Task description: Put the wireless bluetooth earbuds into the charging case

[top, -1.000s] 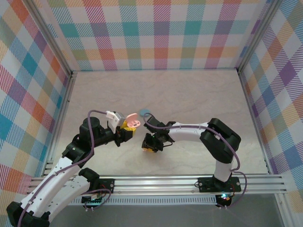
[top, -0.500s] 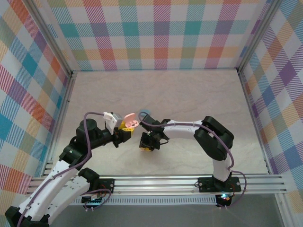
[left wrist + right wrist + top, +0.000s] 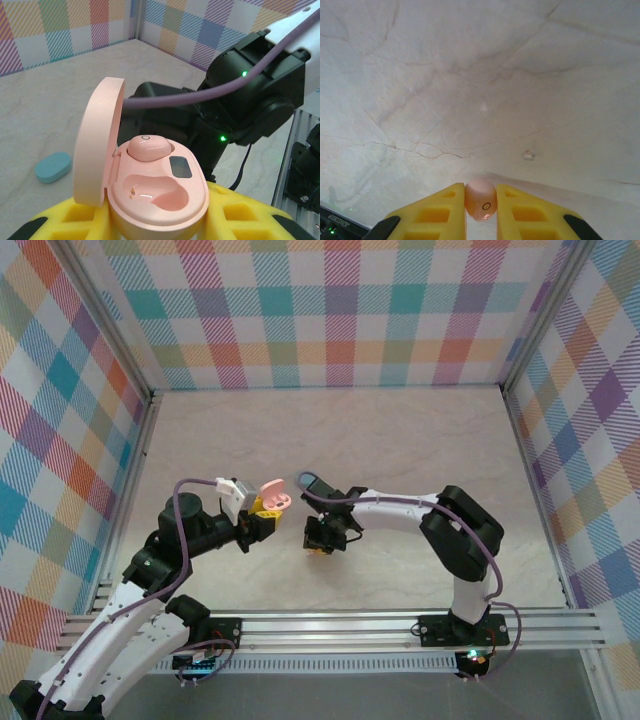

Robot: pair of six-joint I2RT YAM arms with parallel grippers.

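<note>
My left gripper (image 3: 159, 222) is shut on the open pink charging case (image 3: 165, 200), which it holds well above the table with the lid (image 3: 97, 145) standing upright. One pink earbud (image 3: 148, 148) sits in the far slot; the near slot (image 3: 155, 190) is bare. In the top view the case (image 3: 274, 501) is left of centre, and my right gripper (image 3: 319, 537) hangs a short way to its right. My right gripper (image 3: 481, 205) is shut on a second pink earbud (image 3: 480, 192), pinched between the yellow fingertips (image 3: 445, 210) low over the table.
A closed blue case (image 3: 52, 167) lies flat on the marble table (image 3: 400, 440), seen just behind the right wrist as the blue case (image 3: 307, 481). The right arm's black body (image 3: 240, 100) looms close behind the pink case. Plaid walls enclose the table; a metal rail (image 3: 350, 625) runs along the near edge.
The right gripper's fingers have closed in on the pink earbud and the wrist has shifted slightly. The left arm has drawn back a little with the open case.
</note>
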